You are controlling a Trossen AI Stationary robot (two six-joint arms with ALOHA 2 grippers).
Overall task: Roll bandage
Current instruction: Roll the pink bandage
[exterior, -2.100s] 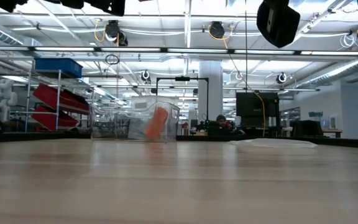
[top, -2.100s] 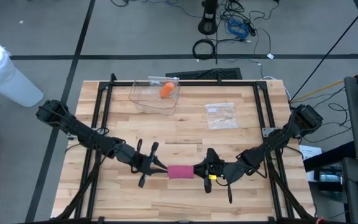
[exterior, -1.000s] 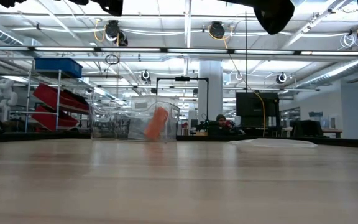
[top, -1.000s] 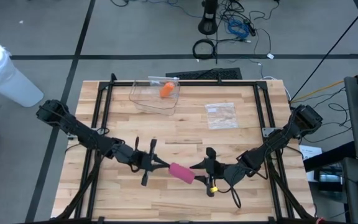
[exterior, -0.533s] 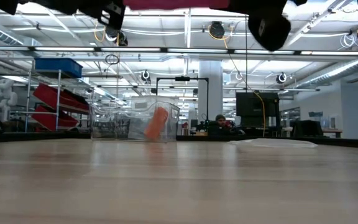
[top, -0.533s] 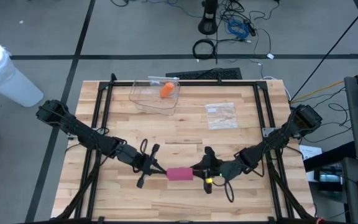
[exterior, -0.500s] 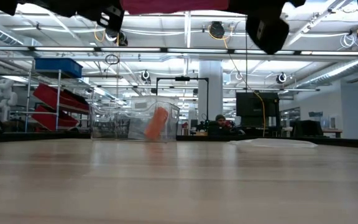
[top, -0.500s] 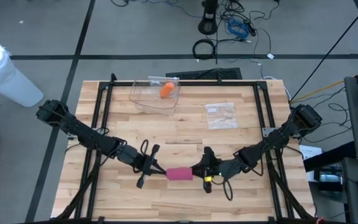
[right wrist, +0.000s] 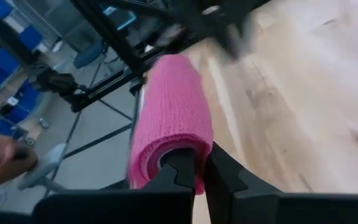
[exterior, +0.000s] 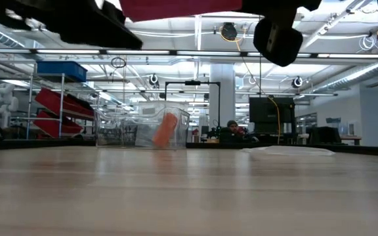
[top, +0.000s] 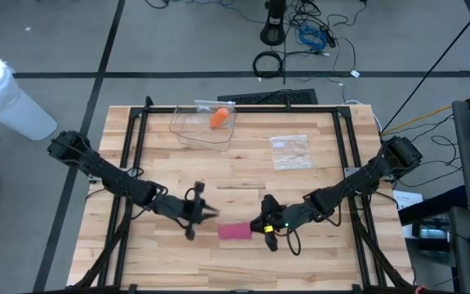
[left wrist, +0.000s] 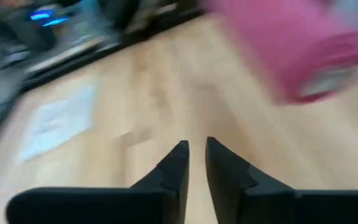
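Pink bandage roll (top: 235, 233): a cylinder of woven, finely ribbed elastic wrap with a pale hollow core, seen end-on in the right wrist view (right wrist: 169, 121). It sits directly ahead of the right gripper (top: 259, 226), whose two dark fingers (right wrist: 180, 167) are pinched on the rim of the roll's near end. In the low view only a red-pink slab (exterior: 179, 8) shows, cut off by the frame's upper edge, well above the table surface.

Left gripper (top: 201, 209): just beside the roll's far end, apart from it. In the left wrist view its fingers (left wrist: 174, 167) stand nearly together with a thin gap and nothing between them; the roll (left wrist: 291, 50) lies ahead and off to one side as a pink smear, heavily blurred, its edges hard to make out.

Table (top: 317, 171): pale butcher-block planks with a dark metal frame around it.

Clear plastic bin (top: 202, 124): well beyond both grippers at the far edge, rectangular with rounded corners, holding an orange roll (top: 218, 118) whose texture is too small to tell.

Clear plastic bag (top: 290, 150): flat, crinkled, beyond the right gripper; in the low view only a thin pale sliver (exterior: 284, 150).

A hand (right wrist: 2, 158) is partly cut off at the edge of the right wrist view.
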